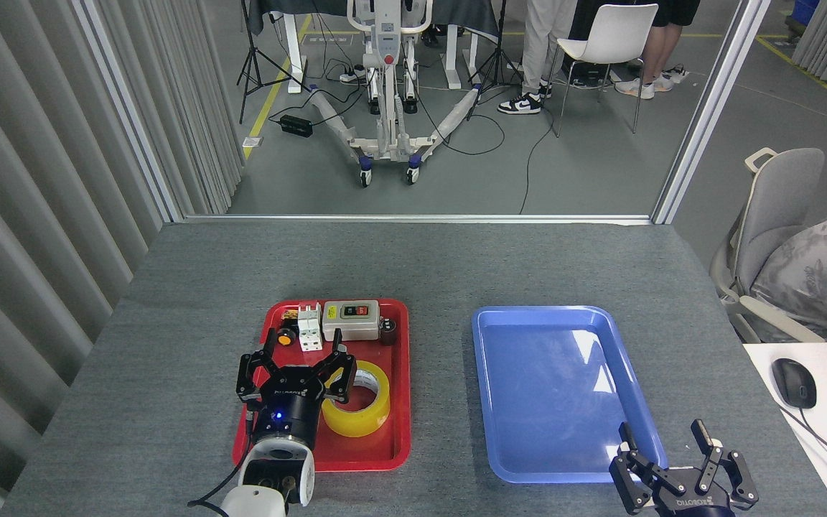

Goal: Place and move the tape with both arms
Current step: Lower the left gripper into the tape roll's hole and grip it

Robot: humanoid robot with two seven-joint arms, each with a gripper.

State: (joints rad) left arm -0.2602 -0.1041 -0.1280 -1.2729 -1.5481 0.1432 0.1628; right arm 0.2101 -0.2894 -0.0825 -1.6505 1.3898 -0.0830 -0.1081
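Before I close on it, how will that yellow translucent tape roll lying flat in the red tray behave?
The yellow translucent tape roll looks rigid, with its white core holding its shape. Lying flat in the red plastic tray, it probably won't roll unless tipped on edge. Its glossy side may slip, so the open left gripper should grip squarely.

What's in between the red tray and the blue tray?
Nothing: the head view shows only bare grey table between the red tray and the blue tray.

**Both grippers spread wide**

The left arm [270,481] enters at about 7 o'clock and reaches toward 12; its left gripper [298,359] has fingers splayed apart, blue light lit. The right gripper [680,459] sits low at 5 o'clock, fingers spread, pointing up toward 12.
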